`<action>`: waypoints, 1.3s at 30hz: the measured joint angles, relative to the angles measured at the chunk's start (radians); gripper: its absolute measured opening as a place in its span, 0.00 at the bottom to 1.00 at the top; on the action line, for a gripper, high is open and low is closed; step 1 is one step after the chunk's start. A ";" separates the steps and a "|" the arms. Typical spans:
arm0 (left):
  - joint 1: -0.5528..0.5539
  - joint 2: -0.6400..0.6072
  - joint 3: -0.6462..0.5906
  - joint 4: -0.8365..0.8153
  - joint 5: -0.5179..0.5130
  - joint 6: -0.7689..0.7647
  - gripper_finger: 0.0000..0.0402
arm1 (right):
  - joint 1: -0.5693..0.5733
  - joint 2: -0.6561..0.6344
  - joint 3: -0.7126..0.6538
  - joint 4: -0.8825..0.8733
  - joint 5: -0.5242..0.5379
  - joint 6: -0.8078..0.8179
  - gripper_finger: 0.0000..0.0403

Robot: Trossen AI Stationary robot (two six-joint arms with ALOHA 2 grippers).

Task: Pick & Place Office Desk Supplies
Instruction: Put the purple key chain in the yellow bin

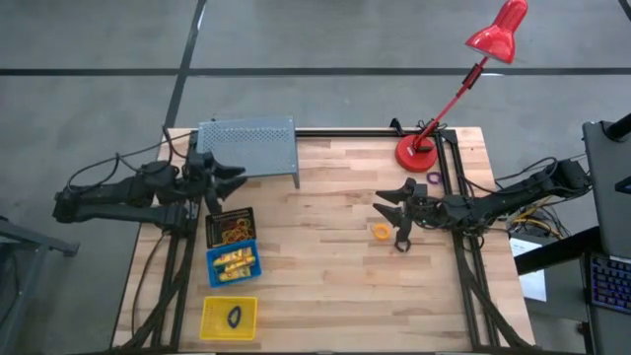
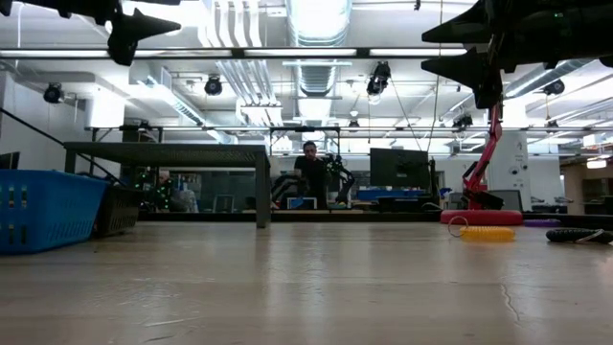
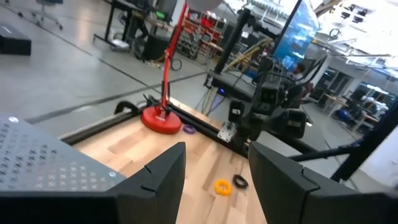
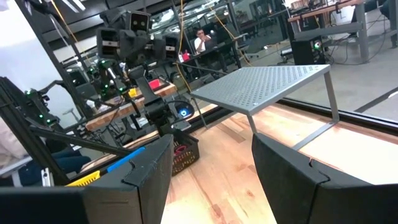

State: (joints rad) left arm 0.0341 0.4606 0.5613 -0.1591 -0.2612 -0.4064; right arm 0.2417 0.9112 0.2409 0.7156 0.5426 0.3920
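Two dark, near-black jointed arms are seen, each built of slim segments with bulkier joint housings. Black cables are looped along the left arm and bundled beside the right arm. The left hand (image 1: pixel 225 184) and right hand (image 1: pixel 397 220) are formed of two angular, tapered black fingers

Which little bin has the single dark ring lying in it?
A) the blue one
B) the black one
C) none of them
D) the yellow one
D: from above, the dark ring lies alone in the yellow bin, while the black bin holds rubber bands and the blue bin holds yellow tubes.
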 joint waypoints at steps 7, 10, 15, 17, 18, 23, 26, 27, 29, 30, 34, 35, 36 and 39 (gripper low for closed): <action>0.000 0.000 0.000 0.004 -0.008 0.010 0.45 | 0.000 0.000 0.000 0.001 0.000 0.000 0.53; 0.000 0.000 0.000 -0.001 -0.008 0.012 0.45 | 0.000 0.000 0.000 0.002 0.000 0.001 0.53; 0.000 0.000 0.000 -0.033 -0.008 0.013 0.45 | 0.000 -0.002 0.014 0.050 0.005 -0.004 0.53; 0.000 0.000 0.000 -0.048 -0.008 0.013 0.45 | 0.000 -0.005 0.054 0.019 0.034 -0.006 0.53; 0.000 0.000 0.000 -0.058 -0.008 0.013 0.45 | 0.000 -0.006 0.084 -0.026 0.053 -0.003 0.53; 0.000 0.000 0.000 -0.130 -0.008 0.013 0.45 | 0.000 -0.008 0.337 -0.581 0.096 -0.010 0.53; 0.000 0.000 0.000 -0.187 -0.008 0.013 0.45 | 0.000 0.018 0.527 -0.964 0.157 0.120 0.53; 0.000 0.000 0.000 -0.208 -0.008 0.013 0.45 | 0.000 0.027 0.584 -1.070 0.182 0.182 0.53; 0.000 0.000 0.000 -0.247 -0.008 0.013 0.45 | -0.001 0.047 0.697 -1.248 0.219 0.306 0.53; 0.000 0.000 0.000 -0.269 -0.008 0.013 0.45 | -0.006 0.056 0.750 -1.341 0.224 0.369 0.53; 0.000 0.000 0.000 -0.336 -0.008 0.013 0.45 | -0.046 0.109 0.924 -1.670 0.200 0.565 0.53; 0.000 0.000 0.000 -0.349 -0.008 0.013 0.45 | -0.055 0.125 0.957 -1.735 0.190 0.591 0.53; 0.000 0.000 0.000 -0.362 -0.008 0.013 0.45 | -0.065 0.138 0.990 -1.786 0.179 0.603 0.53; 0.000 0.000 0.000 -0.389 -0.008 0.013 0.45 | -0.075 0.173 1.057 -1.856 0.160 0.584 0.53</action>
State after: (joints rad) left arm 0.0338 0.4606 0.5617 -0.5476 -0.2691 -0.3931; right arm 0.1665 1.0844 1.2979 -1.1407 0.7024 0.9758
